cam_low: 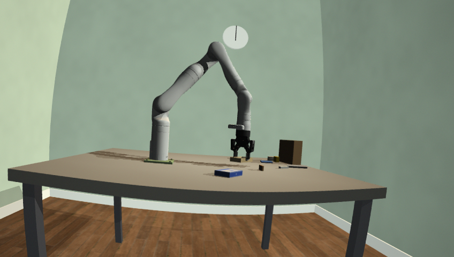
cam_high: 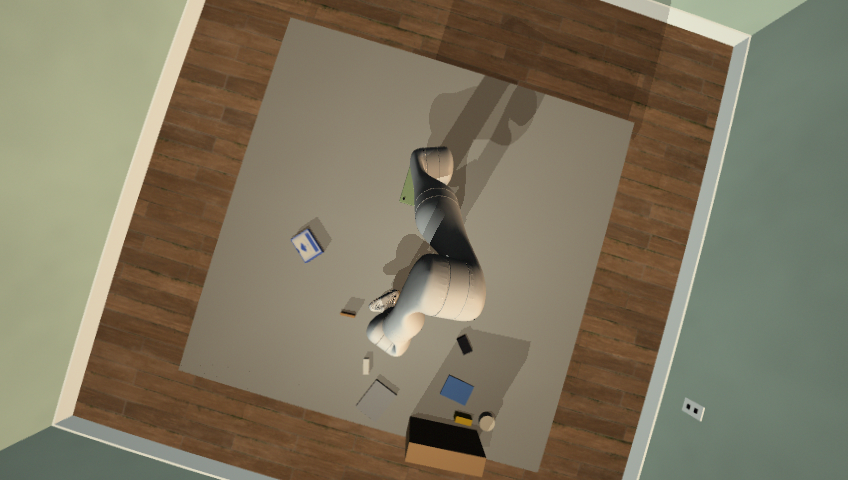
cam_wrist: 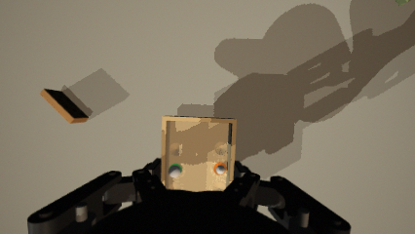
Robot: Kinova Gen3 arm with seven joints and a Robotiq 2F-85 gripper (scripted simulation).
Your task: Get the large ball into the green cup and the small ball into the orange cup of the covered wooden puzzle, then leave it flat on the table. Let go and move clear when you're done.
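Note:
The covered wooden puzzle (cam_wrist: 199, 153) is a flat tan box with a clear lid, and my gripper (cam_wrist: 198, 169) is shut on its near end. A white ball sits in the green cup (cam_wrist: 175, 170) at the near left. A smaller white ball sits in the orange cup (cam_wrist: 220, 169) at the near right. In the exterior view the gripper (cam_low: 242, 155) points straight down. It holds the puzzle (cam_low: 239, 159) level, at or just above the table top. I cannot tell whether the puzzle touches the table. In the overhead view the arm hides the puzzle.
A small black block with an orange edge (cam_wrist: 64, 105) lies to the puzzle's right. A blue box (cam_low: 228, 172) lies nearer the front edge. A dark brown box (cam_low: 290, 151), a blue square (cam_high: 457, 389) and several small items stand to the right. The arm's base (cam_low: 158, 160) is to the left.

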